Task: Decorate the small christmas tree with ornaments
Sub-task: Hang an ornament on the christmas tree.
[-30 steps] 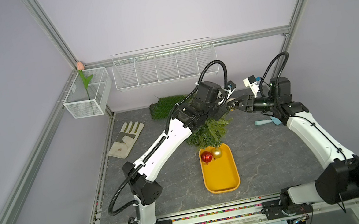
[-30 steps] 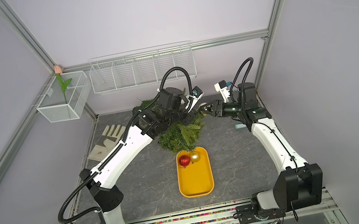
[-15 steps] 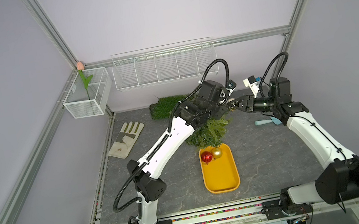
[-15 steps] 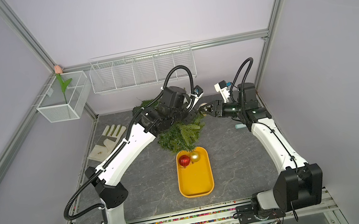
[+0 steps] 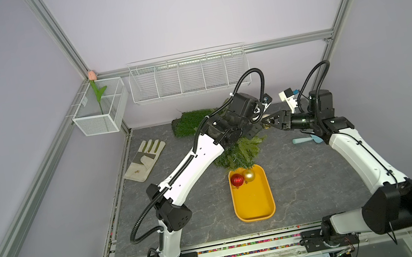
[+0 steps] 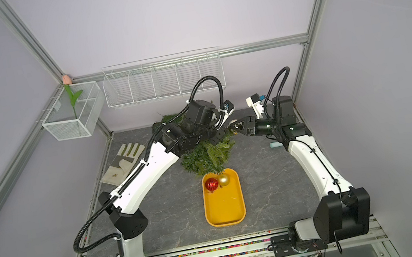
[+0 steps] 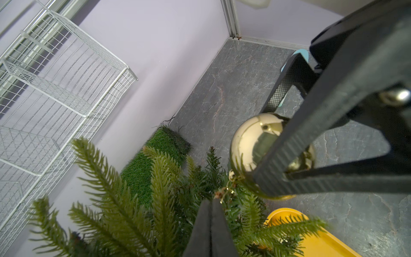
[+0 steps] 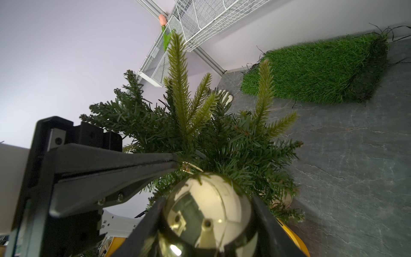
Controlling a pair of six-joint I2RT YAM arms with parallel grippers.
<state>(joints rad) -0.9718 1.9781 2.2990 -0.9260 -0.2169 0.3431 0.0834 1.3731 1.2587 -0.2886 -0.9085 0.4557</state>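
The small christmas tree (image 5: 240,151) (image 6: 209,154) stands behind the yellow tray (image 5: 255,211) (image 6: 224,211). In the tray's far end lie a ribbed red ornament (image 5: 237,180) (image 6: 211,184) and a smooth gold one (image 5: 249,175) (image 6: 224,180). My right gripper (image 8: 208,200) (image 5: 269,122) is shut on a shiny pale gold ornament (image 8: 209,211) (image 7: 249,144) at the tree's top right side. My left gripper (image 7: 211,201) (image 8: 175,160) is shut. Its tips sit among the upper branches, where the ornament's gold loop cord (image 7: 225,191) begins.
A green turf mat (image 5: 189,122) lies at the back wall. A work glove (image 5: 145,159) lies at the left and a light blue tool (image 5: 305,139) under my right arm. A wire shelf (image 5: 187,75) and a mesh box with a tulip (image 5: 100,110) hang on the walls.
My left arm has shifted a little to the right, toward the right gripper. The right arm and the ornament in it have stayed put.
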